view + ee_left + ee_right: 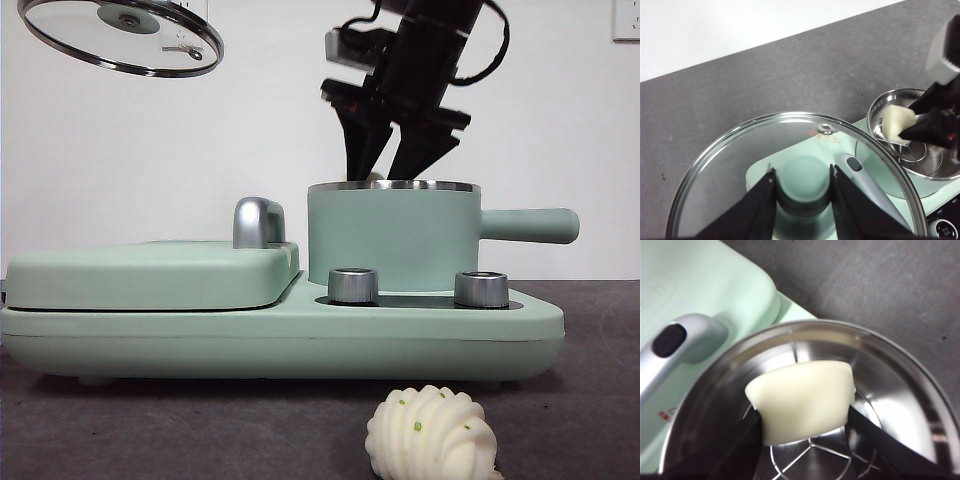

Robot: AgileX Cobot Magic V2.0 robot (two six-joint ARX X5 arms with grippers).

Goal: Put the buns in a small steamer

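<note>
My right gripper [803, 412] is shut on the smooth loaf-shaped bun [800, 397] and holds it inside the small steamer [900, 390], just above the steel rack. From the front, that gripper [392, 150] dips into the mint-green steamer [390, 235] from above. The ridged twisted bun [430, 435] with green flecks lies on the table in front of the appliance. My left gripper [802, 172] is shut on the green knob [803, 185] of the glass lid [120, 35], which hangs high at the left, away from the steamer.
The steamer stands on a mint-green appliance base [280, 335] with two steel dials [352, 285]. A flat griddle cover [150, 275] with a silver handle [258, 222] fills the base's left half. The steamer's straight handle [530, 225] points right.
</note>
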